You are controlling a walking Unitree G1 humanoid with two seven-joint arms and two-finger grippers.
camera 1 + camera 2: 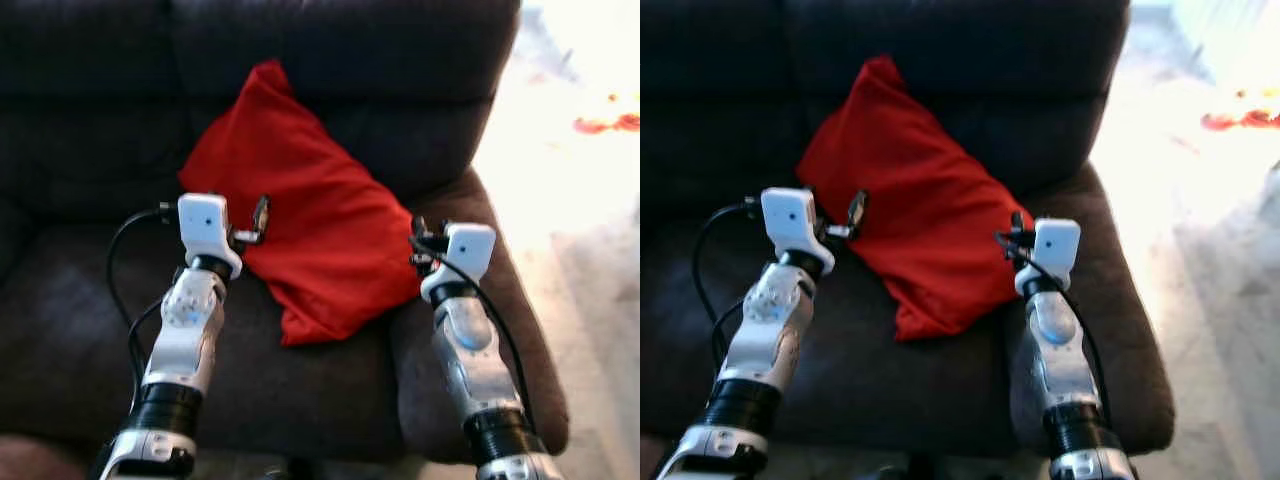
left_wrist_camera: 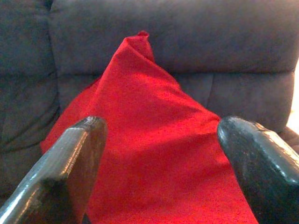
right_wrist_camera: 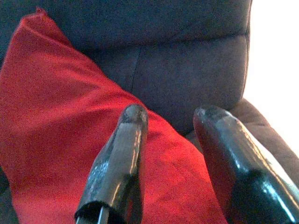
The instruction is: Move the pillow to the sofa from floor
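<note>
A red pillow [image 1: 300, 230] lies on the seat of the dark sofa [image 1: 90, 340], its upper corner leaning against the backrest. My left gripper [image 1: 256, 222] hovers at the pillow's left edge. In the left wrist view its fingers [image 2: 70, 158] stand wide apart, open, with the pillow [image 2: 154, 149] just beyond them. My right gripper [image 1: 418, 243] sits at the pillow's right edge, over the armrest. In the right wrist view, that gripper [image 3: 170, 116] is open with nothing between its fingers, and the pillow [image 3: 51, 130] lies below and beside it.
The sofa's right armrest [image 1: 515, 300] runs under my right arm. Brightly lit pale floor [image 1: 570, 200] lies to the right, with a small red-orange thing [image 1: 605, 123] on it. The sofa's left seat cushion is bare.
</note>
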